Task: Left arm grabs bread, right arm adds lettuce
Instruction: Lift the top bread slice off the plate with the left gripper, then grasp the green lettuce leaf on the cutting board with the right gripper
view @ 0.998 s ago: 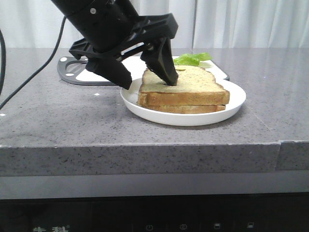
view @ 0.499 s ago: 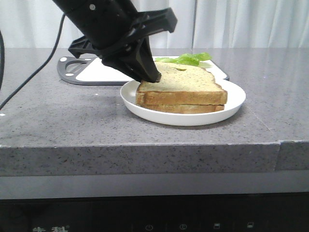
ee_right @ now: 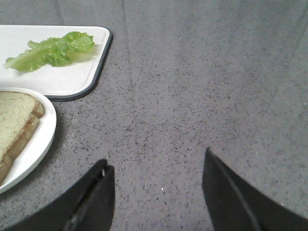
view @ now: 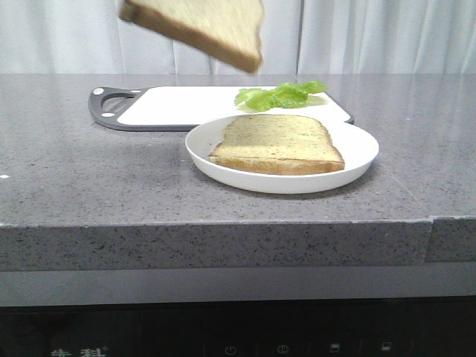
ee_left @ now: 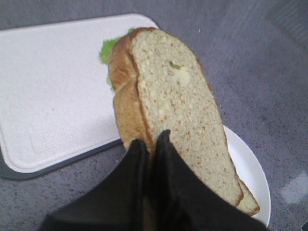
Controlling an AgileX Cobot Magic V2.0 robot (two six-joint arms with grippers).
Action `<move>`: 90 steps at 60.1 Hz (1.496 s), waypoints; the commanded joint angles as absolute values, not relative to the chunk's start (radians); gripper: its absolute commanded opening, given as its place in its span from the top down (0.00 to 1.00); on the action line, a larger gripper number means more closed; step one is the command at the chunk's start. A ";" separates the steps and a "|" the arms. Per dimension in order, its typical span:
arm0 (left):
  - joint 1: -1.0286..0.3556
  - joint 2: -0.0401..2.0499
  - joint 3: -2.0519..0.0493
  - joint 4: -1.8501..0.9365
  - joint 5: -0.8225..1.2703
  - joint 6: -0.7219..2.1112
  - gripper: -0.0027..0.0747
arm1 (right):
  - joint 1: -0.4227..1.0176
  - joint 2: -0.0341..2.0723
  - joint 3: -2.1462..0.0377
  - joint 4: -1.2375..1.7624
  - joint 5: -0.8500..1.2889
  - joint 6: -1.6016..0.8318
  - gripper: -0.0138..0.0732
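My left gripper is shut on the bread, a thick slice with a golden crust and a small dent. It holds the bread tilted, high above the table at the top of the front view; the arm itself is out of that view. A thinner slice lies on the white plate. The lettuce lies on the white cutting board behind the plate; it also shows in the right wrist view. My right gripper is open and empty over bare countertop, to the right of the plate.
The grey speckled countertop has its front edge near the camera. The cutting board has a dark rim and a handle at its left end. White curtains hang behind the table.
My left gripper closed on the top slice and lifted it off the plate, up and left to the top of the front view. One slice stays on the plate.
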State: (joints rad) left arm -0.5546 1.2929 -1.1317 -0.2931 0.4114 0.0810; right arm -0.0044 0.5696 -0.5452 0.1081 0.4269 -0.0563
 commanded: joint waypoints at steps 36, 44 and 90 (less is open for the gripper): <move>-0.365 0.755 -0.767 -0.225 0.166 0.079 0.99 | 0.226 1.646 -1.433 0.104 0.434 -0.247 0.35; -0.327 0.741 -0.765 -0.225 0.187 0.079 0.99 | 0.258 1.827 -1.662 0.104 0.537 -0.253 0.35; -0.301 0.740 -0.765 -0.235 0.195 0.079 0.99 | 0.272 2.023 -2.084 0.131 0.767 -0.252 0.78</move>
